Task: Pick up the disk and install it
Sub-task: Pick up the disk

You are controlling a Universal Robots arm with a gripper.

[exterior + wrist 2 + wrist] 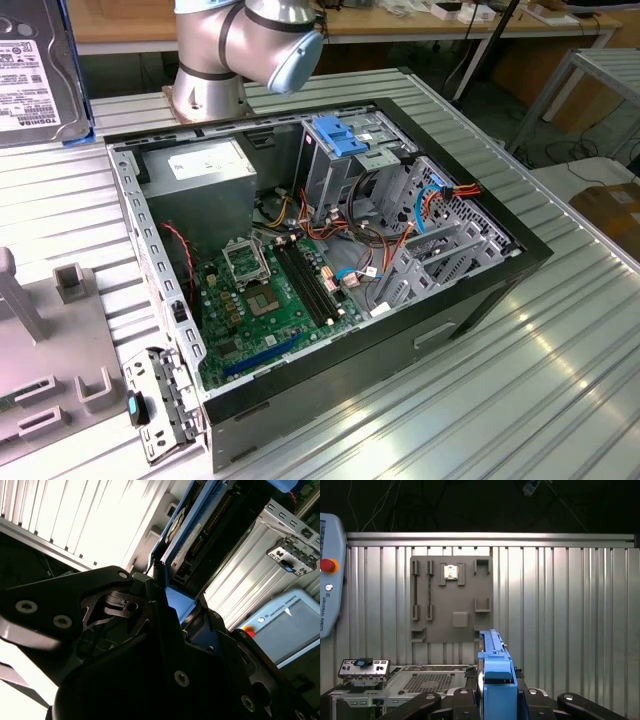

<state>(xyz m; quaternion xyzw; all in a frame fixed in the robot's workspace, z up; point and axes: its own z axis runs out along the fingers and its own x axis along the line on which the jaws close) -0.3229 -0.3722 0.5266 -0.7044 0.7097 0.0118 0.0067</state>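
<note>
We see disk (30,75) at exterior view's far left, held up, well apart from computer case (125,200). In first wrist view, gripper (495,702) clamped on disk's blue carrier rail (496,672).

Risk, we judge:
- Narrow-edge grip: disk could tilt or slip on swing.
- Further right, case rim and power supply (205,160) edges could catch rail.
- Drive cage (330,170) under blue bracket (345,135) looks tight.
- Orange-red cables (455,190) beside cage could snag.

Open room above case.

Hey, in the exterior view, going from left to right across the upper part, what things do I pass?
disk → power supply box → blue bracket → cardboard box
</note>
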